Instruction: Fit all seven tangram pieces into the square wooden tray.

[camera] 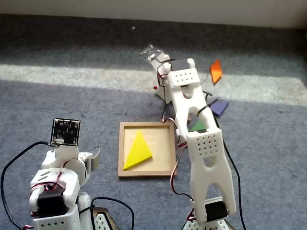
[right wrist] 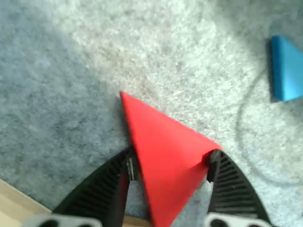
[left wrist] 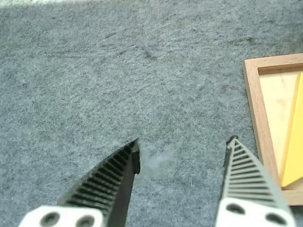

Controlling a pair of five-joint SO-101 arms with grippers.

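Yellow triangle (camera: pixel 138 151) lies inside the wooden tray (camera: pixel 122 148), mid-worktop. Beyond the tray's far edge, the right gripper (right wrist: pixel 172 152) has its jaws clenched on a red triangle (right wrist: pixel 165 142), with a blue piece (right wrist: pixel 286 68) nearby. Left gripper (left wrist: pixel 183 142) hangs just left of the tray, jaws released. Orange piece (camera: pixel 216 71) and purple piece (camera: pixel 219 107) sit far right.

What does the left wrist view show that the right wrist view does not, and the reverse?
Left wrist view, not the right: the left gripper, open over grey carpet, and the yellow triangle in the wooden tray. Right wrist view, not the left: the right gripper shut on the red triangle, and a blue piece lying apart. Both: the carpet, and perhaps the tray, if the pale strip at the right view's edge is its rim.
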